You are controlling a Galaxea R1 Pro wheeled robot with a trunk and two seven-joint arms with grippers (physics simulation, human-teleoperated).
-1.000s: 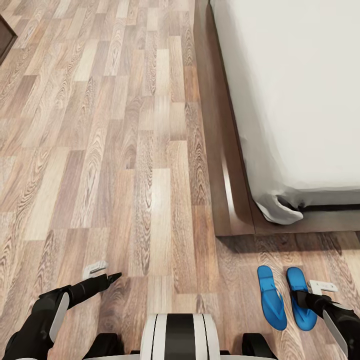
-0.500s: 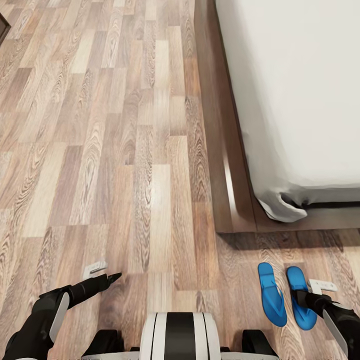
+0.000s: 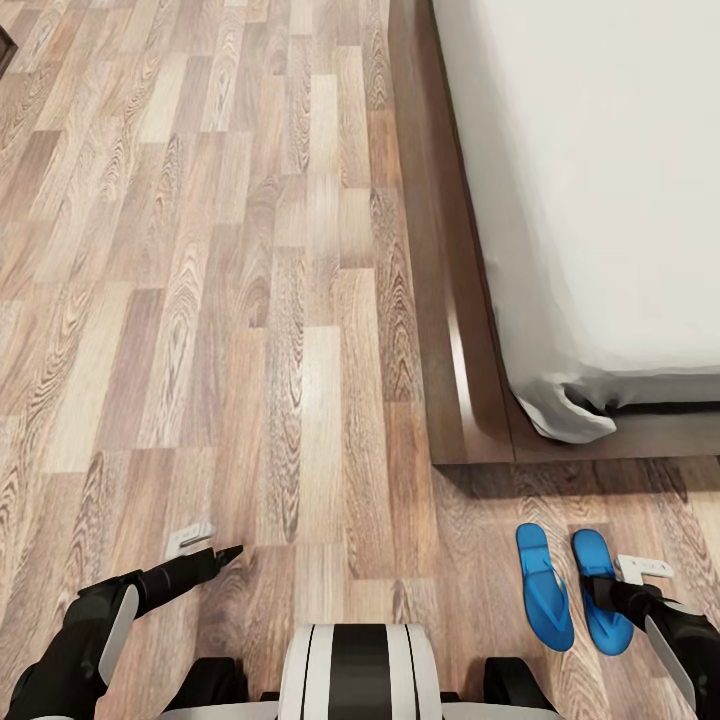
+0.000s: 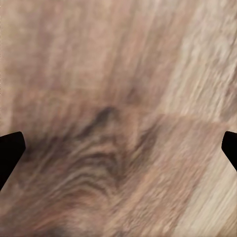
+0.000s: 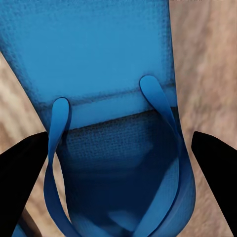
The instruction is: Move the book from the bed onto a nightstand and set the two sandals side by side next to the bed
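Over the last second the whole head view has been shifted slightly, which is read as camera or base motion, while the two bright blue flat strap sandals (image 3: 573, 588) are left as before, side by side on the grey-brown wood-plank floor (image 3: 250, 330) just off the corner of the low bed with the off-white mattress and dark brown frame (image 3: 600, 200). The right gripper (image 5: 118, 173) is partly closed on the right-hand sandal (image 5: 116, 123), holding it between its fingers; the left gripper (image 4: 118, 143) is held wide apart over bare floor. The sandal step is judged essentially settled, and the book is nowhere seen on the visible mattress.
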